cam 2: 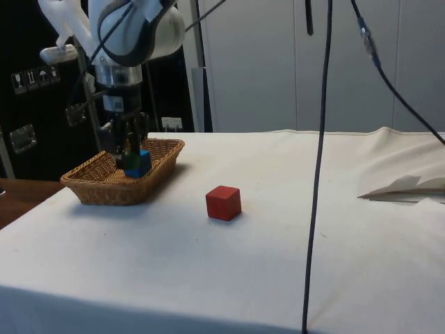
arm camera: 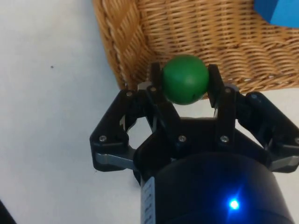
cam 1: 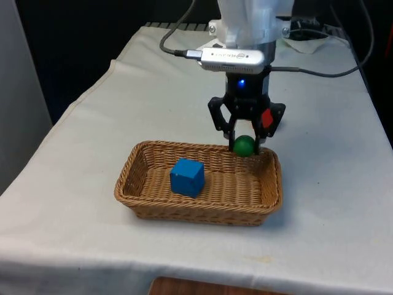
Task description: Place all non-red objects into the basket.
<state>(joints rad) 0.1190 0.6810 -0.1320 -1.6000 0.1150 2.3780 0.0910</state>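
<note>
A green ball [cam 1: 244,145] [arm camera: 185,79] sits between the two black fingers of my gripper [cam 1: 245,142] [arm camera: 184,77], which is shut on it. The ball hangs at the far rim of the wicker basket [cam 1: 147,152] [cam 2: 90,189] [arm camera: 121,37], near its corner on the front view's right. A blue cube [cam 1: 187,177] [cam 2: 140,164] [arm camera: 278,11] lies on the basket floor. In the side view my gripper [cam 2: 127,154] hangs above the basket's rim next to the blue cube. A red cube [cam 2: 223,202] [cam 1: 266,118] rests on the white cloth outside the basket, behind my gripper in the front view.
Black cables [cam 2: 318,167] hang down in front of the side camera. The white cloth [cam 2: 407,182] is rumpled into a fold at the side view's right. Open cloth lies around the basket on all sides.
</note>
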